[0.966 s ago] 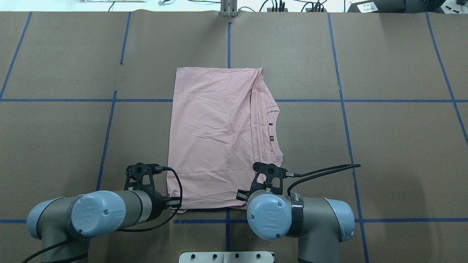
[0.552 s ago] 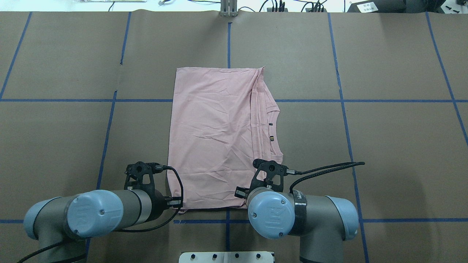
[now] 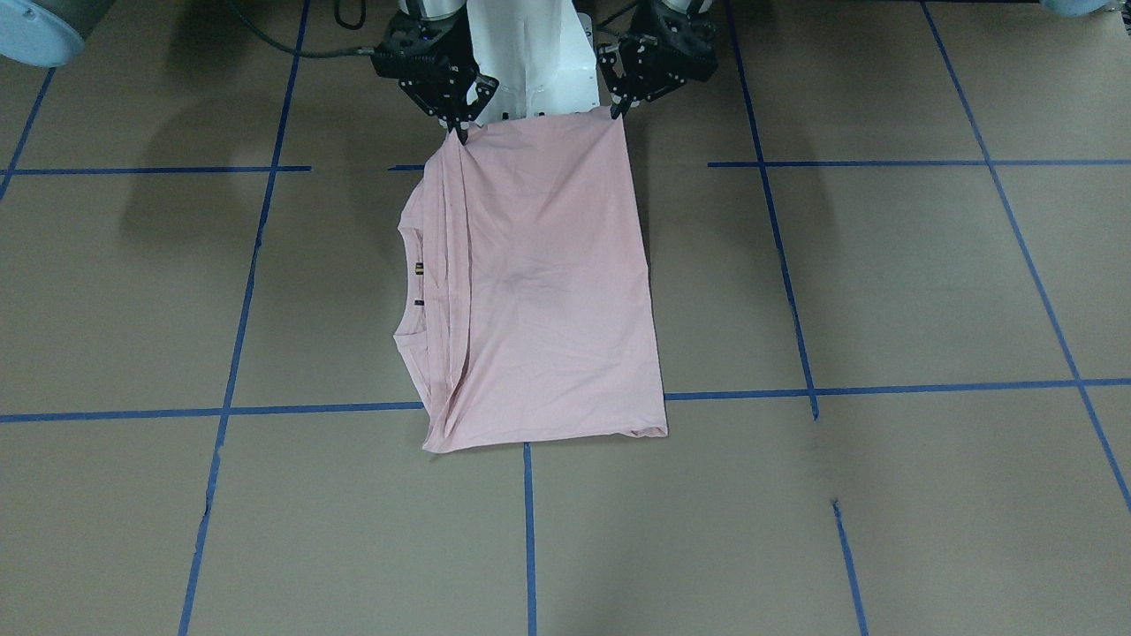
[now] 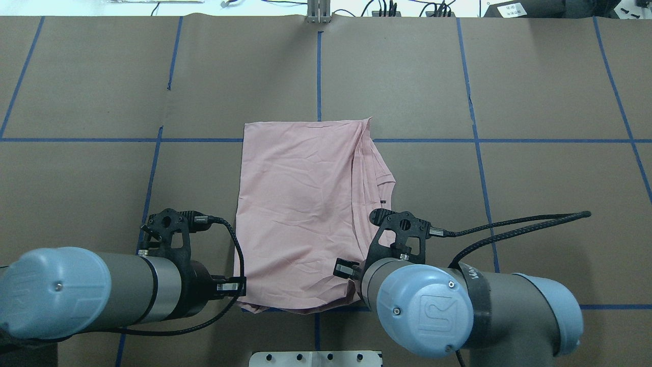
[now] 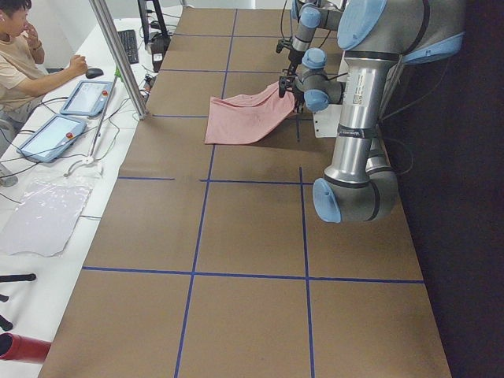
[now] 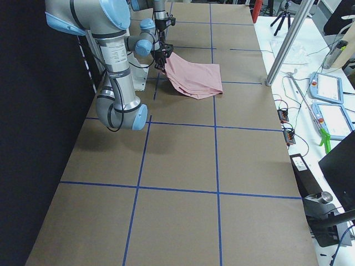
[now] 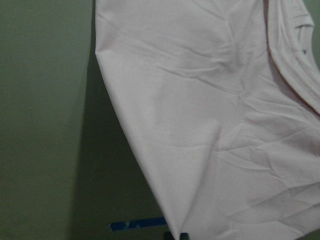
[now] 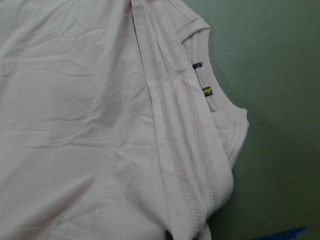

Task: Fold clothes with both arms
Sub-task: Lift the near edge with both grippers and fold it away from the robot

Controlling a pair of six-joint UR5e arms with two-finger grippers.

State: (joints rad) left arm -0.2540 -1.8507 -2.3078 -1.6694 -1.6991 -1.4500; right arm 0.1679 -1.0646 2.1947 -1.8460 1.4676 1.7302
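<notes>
The pale pink T-shirt (image 3: 548,283) lies folded lengthwise on the brown table, its ribbed collar (image 3: 406,274) showing at one long side. Its edge nearest the robot is raised off the table. My left gripper (image 3: 618,110) is shut on one corner of that edge and my right gripper (image 3: 459,131) is shut on the other, collar-side corner. In the overhead view the shirt (image 4: 295,204) hangs between both wrists, which cover the fingertips. The wrist views show only cloth (image 7: 210,125) and the collar (image 8: 220,115) sloping down to the table.
The white pedestal (image 3: 530,62) stands just behind the lifted edge. Blue tape lines (image 4: 318,66) grid the brown table cover. A person (image 5: 24,63) sits at a side bench with tablets (image 5: 83,98). A metal post (image 6: 288,44) stands at the table's far edge.
Both arms have risen with the near edge. The shirt's far edge has slid toward the robot, but still lies beyond the blue cross line.
</notes>
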